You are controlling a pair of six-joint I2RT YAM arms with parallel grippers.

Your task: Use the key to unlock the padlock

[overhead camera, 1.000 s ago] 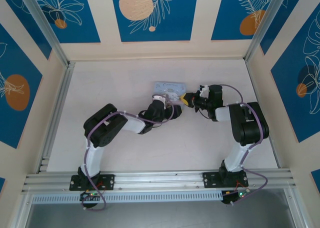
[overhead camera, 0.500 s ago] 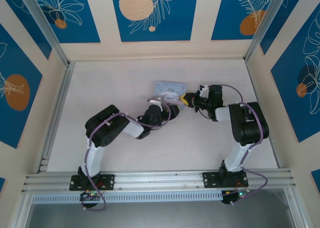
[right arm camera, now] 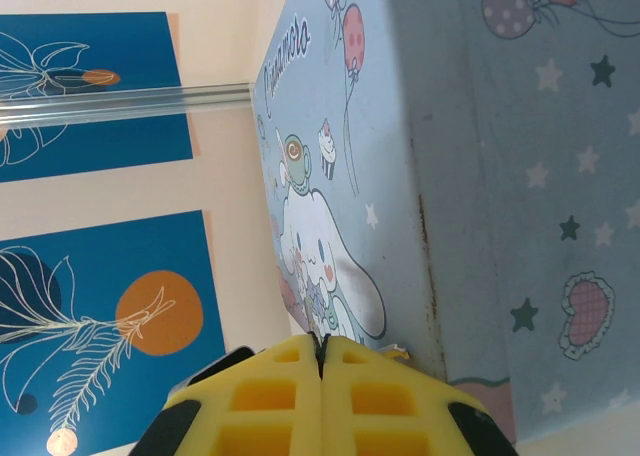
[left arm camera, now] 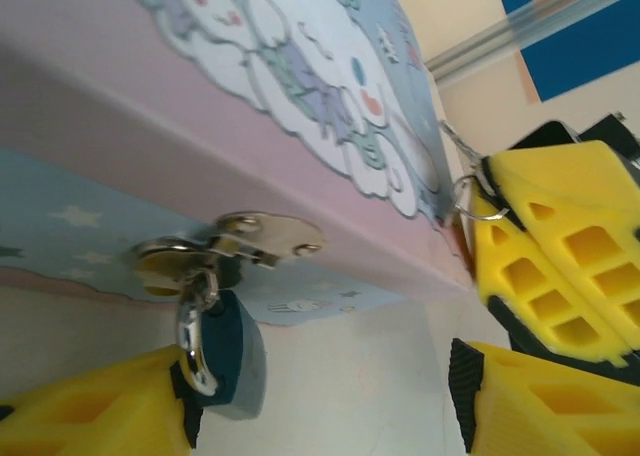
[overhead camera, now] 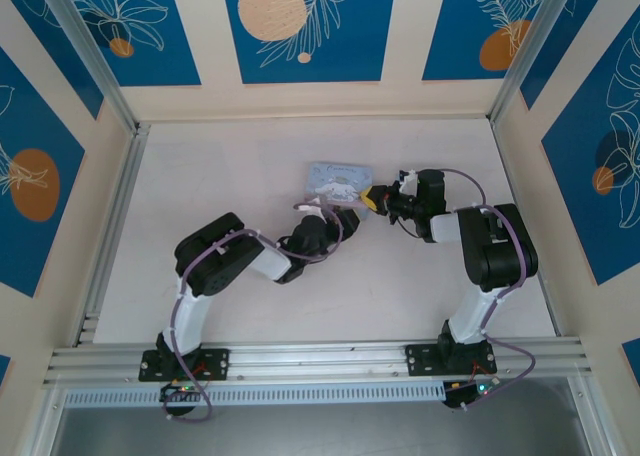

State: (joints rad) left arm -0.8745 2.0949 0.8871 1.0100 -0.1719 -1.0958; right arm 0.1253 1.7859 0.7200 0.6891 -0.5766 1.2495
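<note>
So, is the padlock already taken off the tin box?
No, the padlock hangs with its shackle through the metal hasp on the front of the tin box.

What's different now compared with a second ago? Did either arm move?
The left arm folded back slightly toward its base, drawing the left gripper a little away from the tin. Nothing was grabbed or released. The right gripper, shut beside the tin, and the tin itself stayed put.
</note>
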